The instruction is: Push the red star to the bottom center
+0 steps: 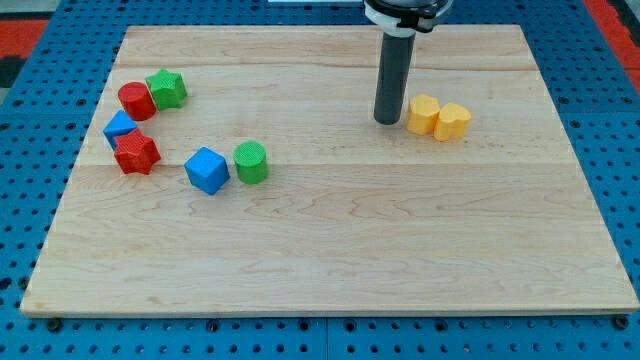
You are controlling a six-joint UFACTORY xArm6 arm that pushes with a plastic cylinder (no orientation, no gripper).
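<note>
The red star (136, 153) lies at the view's left of the wooden board (330, 250), touching a blue block (119, 127) just above it. My tip (387, 121) rests on the board in the upper right part, far to the right of the red star. It stands just left of a yellow hexagon block (423, 113), close to it.
A red cylinder (135, 100) and a green star (166, 88) sit together at the upper left. A blue cube (207, 169) and a green cylinder (250, 162) lie side by side left of centre. A yellow heart block (453, 121) touches the yellow hexagon.
</note>
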